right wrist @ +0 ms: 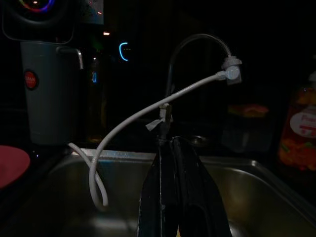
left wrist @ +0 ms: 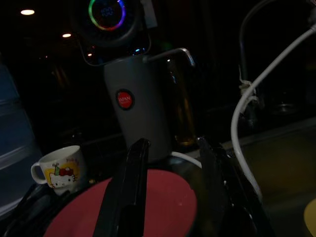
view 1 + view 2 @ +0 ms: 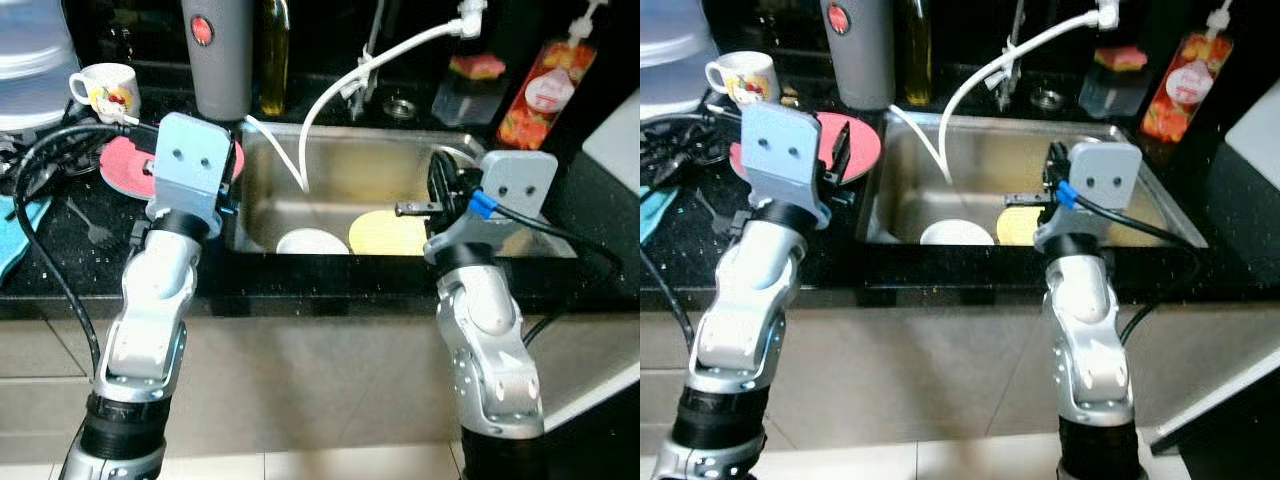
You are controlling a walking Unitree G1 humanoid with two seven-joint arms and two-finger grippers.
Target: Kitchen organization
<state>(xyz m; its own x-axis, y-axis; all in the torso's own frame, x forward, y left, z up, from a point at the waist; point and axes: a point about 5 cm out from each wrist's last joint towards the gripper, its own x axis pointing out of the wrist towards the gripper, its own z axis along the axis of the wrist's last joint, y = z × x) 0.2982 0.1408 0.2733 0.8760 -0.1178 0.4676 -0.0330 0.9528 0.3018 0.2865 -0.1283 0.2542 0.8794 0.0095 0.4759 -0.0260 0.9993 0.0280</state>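
A pink plate (image 3: 858,146) lies flat on the black counter left of the steel sink (image 3: 400,136). My left gripper (image 2: 173,148) hovers over the plate's near side, open, with nothing between its fingers (image 2: 129,182). Inside the sink lie a white bowl (image 3: 312,241) and a yellow plate (image 3: 385,232). My right gripper (image 1: 170,143) is held above the sink's right half, over the yellow plate, shut and holding nothing. A thin white hose (image 3: 340,85) runs from the tap down into the basin.
Behind the pink plate stand a grey thermos pot (image 3: 222,60), a cartoon mug (image 3: 105,88) and a water jug (image 3: 30,60). A fork (image 3: 90,225) and a blue cloth (image 3: 15,235) lie at the left. An orange soap bottle (image 3: 545,90) stands behind the sink.
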